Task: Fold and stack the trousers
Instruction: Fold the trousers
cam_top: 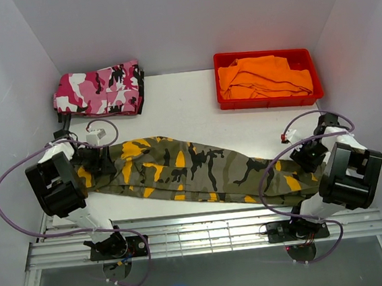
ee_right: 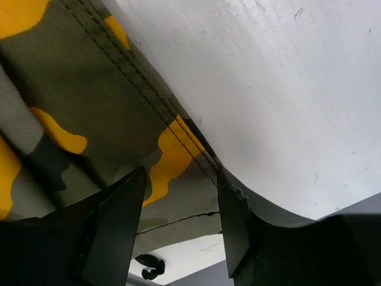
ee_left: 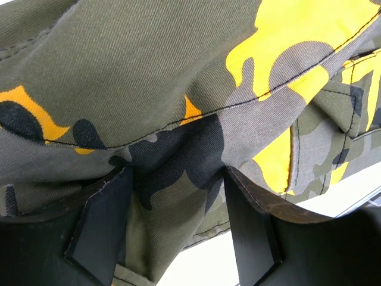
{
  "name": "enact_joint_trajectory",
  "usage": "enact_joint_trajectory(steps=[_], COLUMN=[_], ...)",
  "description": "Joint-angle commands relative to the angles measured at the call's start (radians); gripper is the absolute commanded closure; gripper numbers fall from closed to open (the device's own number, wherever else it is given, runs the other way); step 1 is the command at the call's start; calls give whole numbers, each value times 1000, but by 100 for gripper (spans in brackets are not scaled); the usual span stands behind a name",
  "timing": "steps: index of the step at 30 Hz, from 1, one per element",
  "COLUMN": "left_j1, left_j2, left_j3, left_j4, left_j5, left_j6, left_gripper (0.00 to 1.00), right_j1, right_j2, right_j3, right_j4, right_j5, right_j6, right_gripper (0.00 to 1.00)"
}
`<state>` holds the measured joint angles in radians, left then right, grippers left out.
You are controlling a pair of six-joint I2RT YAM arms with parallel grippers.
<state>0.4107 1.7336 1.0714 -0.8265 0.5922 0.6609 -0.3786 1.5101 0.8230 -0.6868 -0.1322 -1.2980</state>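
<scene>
The green, black and yellow camouflage trousers (cam_top: pixel 193 170) lie stretched out lengthwise across the front of the table. My left gripper (cam_top: pixel 96 159) is at their left, wide end. In the left wrist view the cloth (ee_left: pixel 178 119) is bunched and creased between my two fingers (ee_left: pixel 104 220), and the gripper (ee_left: pixel 178 179) is part open, low at the table. My right gripper (cam_top: pixel 309 155) is at the narrow leg end. In the right wrist view its fingers (ee_right: pixel 235 220) stand apart with a flat seamed edge of the cloth (ee_right: pixel 119 107) between them.
A folded pink camouflage pair (cam_top: pixel 99 91) lies at the back left. A red tray (cam_top: pixel 269 99) holding orange cloth (cam_top: pixel 262 76) stands at the back right. White walls close in on both sides. A metal rail (cam_top: pixel 200 237) runs along the front edge.
</scene>
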Motion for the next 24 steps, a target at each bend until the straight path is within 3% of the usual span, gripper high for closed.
enact_joint_trajectory(steps=[1,4,5,7,8,11,15,19,21,24], left_j1=[-9,-9,-9,-7,-9,-9,-6,-6,-7,-4], left_j2=[-32,-17,-9,-2,9,32,101,141,141,149], left_j3=[-13,-10,-8,-7,-4,15,59,104,111,120], left_j4=[6,9,10,16,21,39,99,98,99,95], left_j5=[49,49,52,54,54,41,-89,-120,-135,-190], left_j6=[-12,-18,-20,-35,-40,-70,-124,-132,-113,-60], left_gripper=[27,27,27,27,27,28,39,46,48,49], right_j1=[13,30,35,52,56,73,112,141,142,129], right_j2=[22,41,48,82,94,156,246,285,254,178], right_j3=[-82,-153,-163,-168,-159,-59,126,272,315,338], right_j4=[183,289,311,355,366,365,319,198,138,77], right_j5=[94,138,176,195,204,197,180,143,92,62], right_j6=[-46,-89,-98,-96,-87,-31,51,98,120,132], right_gripper=[44,51,69,90,92,92,92,91,81,58])
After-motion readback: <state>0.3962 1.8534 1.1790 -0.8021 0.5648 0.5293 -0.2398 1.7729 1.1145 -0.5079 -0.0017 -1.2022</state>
